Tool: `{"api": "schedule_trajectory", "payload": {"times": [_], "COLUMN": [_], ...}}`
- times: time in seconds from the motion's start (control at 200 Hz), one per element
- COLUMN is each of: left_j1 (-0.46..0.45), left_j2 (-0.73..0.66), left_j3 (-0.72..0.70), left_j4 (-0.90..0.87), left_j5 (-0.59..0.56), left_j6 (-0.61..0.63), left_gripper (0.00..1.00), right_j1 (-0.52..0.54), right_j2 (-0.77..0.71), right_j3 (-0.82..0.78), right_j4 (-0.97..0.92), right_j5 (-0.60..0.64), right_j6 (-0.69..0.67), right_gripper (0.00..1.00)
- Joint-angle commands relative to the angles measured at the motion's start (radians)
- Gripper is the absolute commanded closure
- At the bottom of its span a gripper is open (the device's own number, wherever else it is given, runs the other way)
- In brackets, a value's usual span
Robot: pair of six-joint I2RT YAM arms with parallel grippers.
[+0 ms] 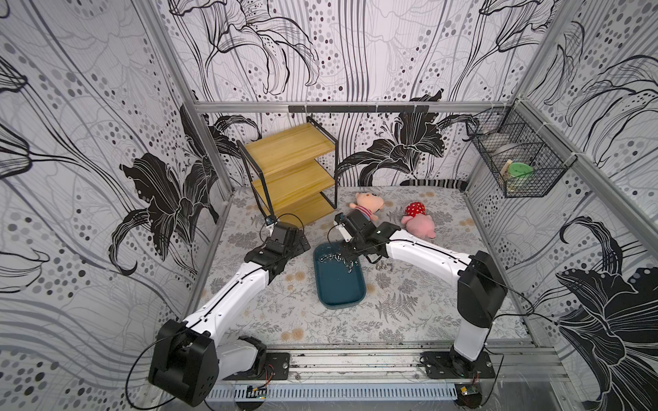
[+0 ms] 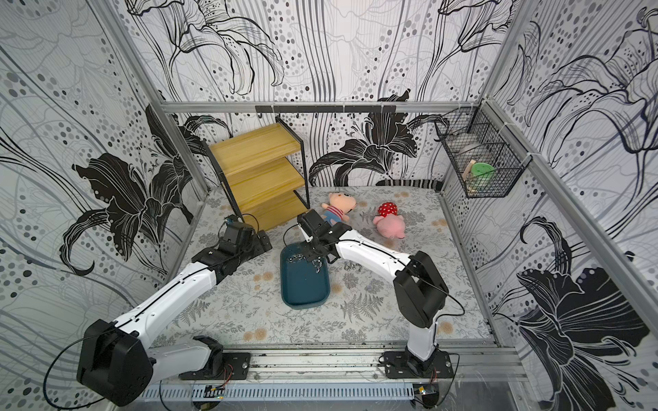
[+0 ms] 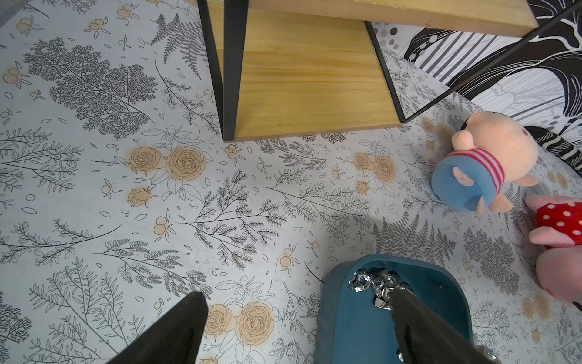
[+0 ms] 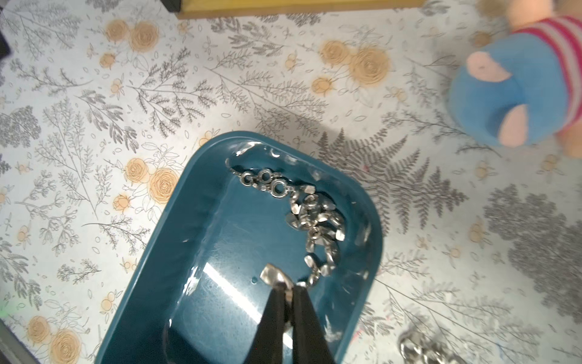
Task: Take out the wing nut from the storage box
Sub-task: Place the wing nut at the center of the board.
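The right claw was pinched shut on a wing nut over the bare floor of the storage box, seemingly just clear of it; the other wing nuts lay heaped at the box's far end; a few loose nuts sat on the surface just beside the box; the left claw stood wide near the box.

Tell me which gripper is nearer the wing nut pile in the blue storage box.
Right. The right gripper is over the storage box right beside the pile, shut on a wing nut. The left gripper hangs open at the box's outer edge.
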Motion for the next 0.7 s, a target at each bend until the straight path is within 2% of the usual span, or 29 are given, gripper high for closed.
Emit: {"api": "schedule_trajectory", "payload": {"times": [0.0,0.235,0.426,0.691], "left_j1": [-0.001,-0.007,-0.011,-0.019], "left_j2": [0.01,0.021,0.027,0.037], "left_j3": [0.002,0.016,0.025,0.043], "left_j4": [0.023,0.023,0.02,0.011], "left_j5": [0.001,0.002,0.0,-0.004], "left_j6": [0.003,0.004,0.004,0.006], "left_gripper": [0.04,0.04,0.05,0.04], "right_j1": [-0.041,-0.212,-0.332,-0.384], "right_j2": [-0.082,-0.221,-0.257,-0.22], "right_j3": [-0.058,-0.245,-0.364,-0.448], "right_j4": [-0.003,0.007,0.019,0.049], "right_j5": [0.015,0.018,0.021,0.024], "right_j6": [-0.001,-0.013,-0.035,-0.046], "right_gripper": [0.98,0.98,0.98,0.98]}}
